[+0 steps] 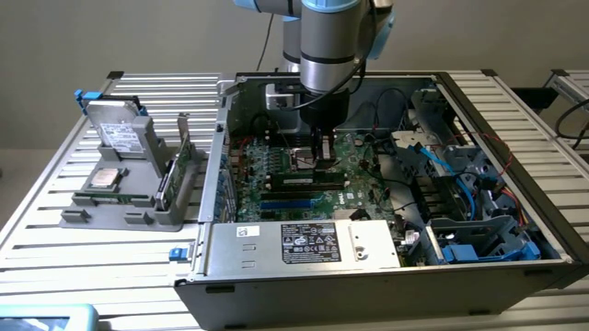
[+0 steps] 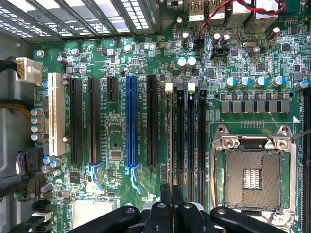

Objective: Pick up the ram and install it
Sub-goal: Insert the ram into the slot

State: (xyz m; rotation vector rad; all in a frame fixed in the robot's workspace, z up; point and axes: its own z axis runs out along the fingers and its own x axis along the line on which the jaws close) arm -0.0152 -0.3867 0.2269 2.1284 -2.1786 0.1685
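Your gripper (image 1: pixel 322 164) is down inside the case (image 1: pixel 515 155), over the middle of the board (image 1: pixel 354 148). Its fingers are drawn nearly together. They look pinched on the upper edge of the ram (image 1: pixel 304 181), which stands on edge directly under them. I judge this a grip rather than a mere touch. In the wrist view the thin stick (image 2: pixel 170 145) runs straight out of the narrow gap at the gripper (image 2: pixel 172 194).

What matters to you here is alignment. The ram's long axis runs the same way as the memory slots (image 2: pixel 180 141), and you can see no twist against them. It lies along the outermost of the four, the one farthest from the socket (image 2: pixel 252 174) and on the side toward the blue slot (image 2: pixel 130 121). One end of the stick reaches toward that slot's pale latch (image 2: pixel 168 87).

In the exterior view the fingers seem to hold the ram off centre. More of the stick shows toward the exterior view's left than toward its right.

Height is the part you cannot settle. The ram sits low against the board, but its lower edge may be in the slot or just above it. From above, the stick hides its own slot, so you cannot see its lower edge against the slot either.
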